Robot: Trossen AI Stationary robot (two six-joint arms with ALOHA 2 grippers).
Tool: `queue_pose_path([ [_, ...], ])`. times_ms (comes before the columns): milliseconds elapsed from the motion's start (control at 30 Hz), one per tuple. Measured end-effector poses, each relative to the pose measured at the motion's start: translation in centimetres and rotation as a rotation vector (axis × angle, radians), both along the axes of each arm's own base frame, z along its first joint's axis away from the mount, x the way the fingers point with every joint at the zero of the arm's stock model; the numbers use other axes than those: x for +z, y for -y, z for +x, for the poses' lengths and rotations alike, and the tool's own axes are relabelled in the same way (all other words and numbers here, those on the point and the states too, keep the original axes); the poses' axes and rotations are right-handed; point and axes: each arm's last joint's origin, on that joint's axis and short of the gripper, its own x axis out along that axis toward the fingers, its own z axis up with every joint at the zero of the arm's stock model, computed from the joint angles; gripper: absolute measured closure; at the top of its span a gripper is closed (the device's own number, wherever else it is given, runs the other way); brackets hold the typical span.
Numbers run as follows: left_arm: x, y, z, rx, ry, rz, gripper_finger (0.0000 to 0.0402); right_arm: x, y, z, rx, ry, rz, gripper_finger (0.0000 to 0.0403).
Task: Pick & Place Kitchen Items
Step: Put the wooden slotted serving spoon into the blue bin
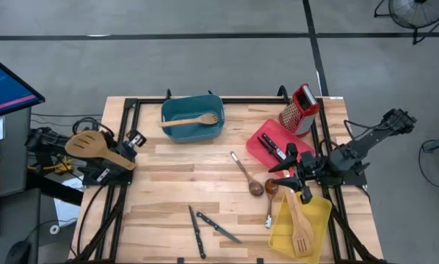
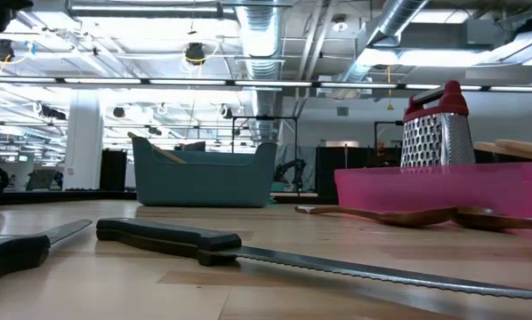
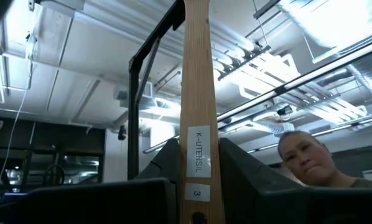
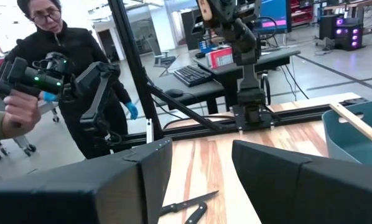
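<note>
Left gripper (image 1: 115, 157) is at the table's left edge, jaws clamped on the handle of a wooden spatula (image 1: 87, 144); its blade sticks out past the edge, lifted off the table. Left wrist view shows the handle (image 3: 197, 93) pinned between the fingers (image 3: 164, 163), running straight up.

Right gripper (image 1: 299, 178) hovers by the far end of the yellow bin (image 1: 278, 227), jaws parted and holding nothing; the right wrist view shows daylight between them.

Step in hand, my read: carry the spatula to a bin. The teal bin (image 1: 168, 128) already has a wooden fork (image 1: 192, 119), so it looks the likely drop. Keep the long blade level and high over the rim, lower handle-first, release only once inside.

Rest of the items:
- two dark spoons (image 1: 249, 178) on the table between the red and yellow bins
- two black-handled knives (image 1: 208, 227) near the front edge, close together
- a knife (image 1: 274, 147) in the red bin (image 1: 260, 136)
- a slotted turner (image 1: 300, 224) in the yellow bin

Grater (image 1: 299, 108) stands at the red bin's far corner. Dark frame rails (image 1: 124, 117) around the table could catch the blade on the swing. A person (image 4: 68, 68) stands beyond the table, holding a device.
</note>
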Motion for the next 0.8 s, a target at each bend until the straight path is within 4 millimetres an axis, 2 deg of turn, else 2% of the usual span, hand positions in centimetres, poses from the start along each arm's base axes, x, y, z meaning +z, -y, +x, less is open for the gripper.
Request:
queue_pose_path([
  [233, -1.0, 0.3, 1.4, 0.053, -0.089, 0.068, 0.0349, 0.0, 0.0, 0.0, 0.0, 0.002, 0.003, 0.0222],
  [367, -2.5, 0.3, 3.1, 0.195, -0.215, 0.126, 0.0349, 0.0, 0.0, 0.0, 0.001, 0.0, 0.01, 0.0226],
  [433, -3.1, 0.1, 3.9, 0.327, -0.264, 0.148, 0.0349, 0.0, 0.0, 0.0, 0.001, 0.0, 0.01, 0.0227],
  [567, -4.1, -0.6, 5.0, 0.713, -0.348, 0.172, 0.0349, 0.0, 0.0, 0.0, 0.001, 0.0, 0.011, 0.023],
  [800, -5.5, -1.7, 6.2, 1.3, -0.527, 0.32, 0.0349, 0.0, 0.0, 0.0, 0.001, -0.001, 0.01, 0.023],
])
